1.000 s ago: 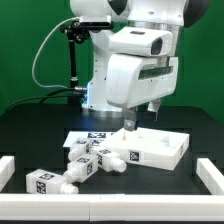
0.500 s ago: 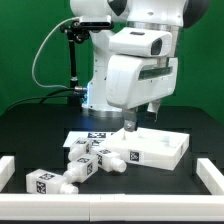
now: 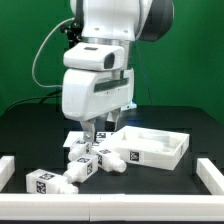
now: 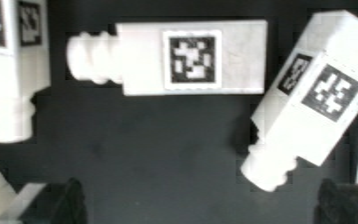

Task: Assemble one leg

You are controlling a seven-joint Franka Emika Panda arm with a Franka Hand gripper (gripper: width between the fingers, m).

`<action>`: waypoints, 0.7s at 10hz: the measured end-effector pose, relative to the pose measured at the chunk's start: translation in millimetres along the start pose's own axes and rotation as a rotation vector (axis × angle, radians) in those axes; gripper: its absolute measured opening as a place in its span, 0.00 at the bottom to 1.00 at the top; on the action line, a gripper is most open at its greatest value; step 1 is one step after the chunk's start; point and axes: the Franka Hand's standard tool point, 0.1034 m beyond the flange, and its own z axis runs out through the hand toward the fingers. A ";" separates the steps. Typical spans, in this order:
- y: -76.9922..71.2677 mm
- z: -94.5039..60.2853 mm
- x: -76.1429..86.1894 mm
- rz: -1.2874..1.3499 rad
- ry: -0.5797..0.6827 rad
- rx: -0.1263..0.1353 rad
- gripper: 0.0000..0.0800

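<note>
While the gripper (image 3: 93,128) hangs above the black table (image 3: 40,125), we see its two dark fingers (image 4: 51,203) spread wide, with nothing between them. The leg (image 4: 179,60) lies on its side beneath the gripper, clear of the fingers, with a tagged face turned up. Two more legs (image 4: 313,108) lie near it, one tilted. We find this cluster just beside the white panel (image 3: 165,155), on the exterior view's left of it. A fourth leg (image 3: 42,182) lies farther from the panel.
</note>
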 end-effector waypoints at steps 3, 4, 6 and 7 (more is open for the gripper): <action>-1.2 1.6 0.1 -0.001 -0.002 0.003 0.81; -6.4 5.4 2.5 0.099 -0.008 0.016 0.81; -20.6 20.4 12.6 0.239 -0.011 0.060 0.81; -24.4 27.1 14.5 0.289 -0.006 0.101 0.81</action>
